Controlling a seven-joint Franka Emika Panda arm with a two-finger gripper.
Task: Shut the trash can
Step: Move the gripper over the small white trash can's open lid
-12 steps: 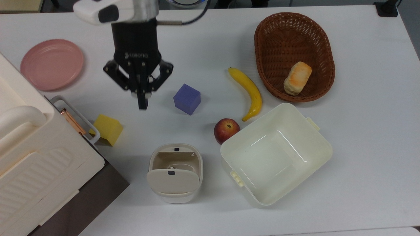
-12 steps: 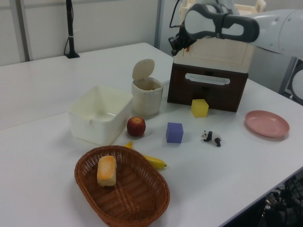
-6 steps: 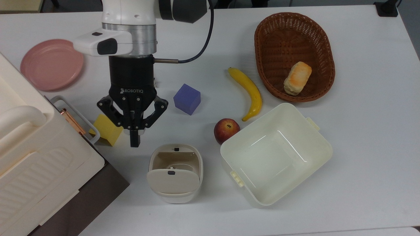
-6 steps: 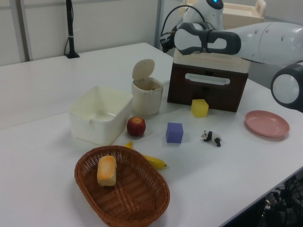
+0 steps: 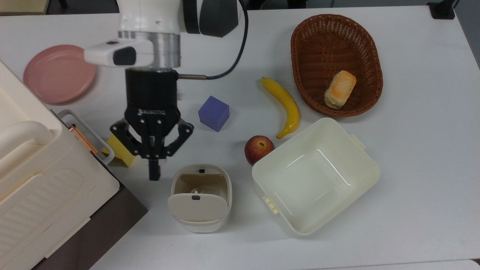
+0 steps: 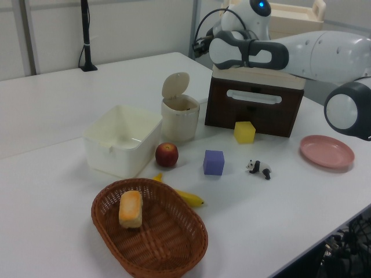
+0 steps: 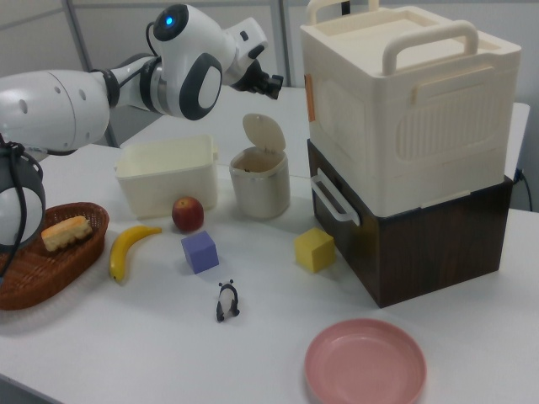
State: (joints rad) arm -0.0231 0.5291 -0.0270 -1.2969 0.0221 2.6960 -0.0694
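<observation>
A white tabletop (image 5: 412, 168) carries everything, and at the top view's left edge stands the biggest thing on it, a cream appliance (image 5: 33, 195) with a ribbed top and handle, stacked on a dark brown box (image 7: 429, 244). The white Panda arm (image 6: 324, 49) reaches in above the tabletop, its black gripper (image 5: 153, 170) tilted well off straight down with the jaws drawn together, holding nothing; the fingertips hang just to the top view's left of the trash can's back rim. A lidless cream tub (image 5: 315, 176) with side tabs sits on the top view's right of the trash can, and a brown wicker basket (image 5: 371, 56) beyond it holds a bread roll (image 5: 339, 89). A pink plate (image 5: 58, 73) lies at the top view's upper left. The trash can (image 5: 200, 198), small and cream-white, stands between the appliance and the tub with its beige lid (image 5: 197, 206) swung up and open. A banana (image 5: 285, 105) and a red apple (image 5: 258, 149) lie near the tub, the apple just beside it. A purple cube (image 5: 213, 113), a yellow block (image 7: 315, 250) and a small panda figure (image 7: 226, 300) complete the spread.
</observation>
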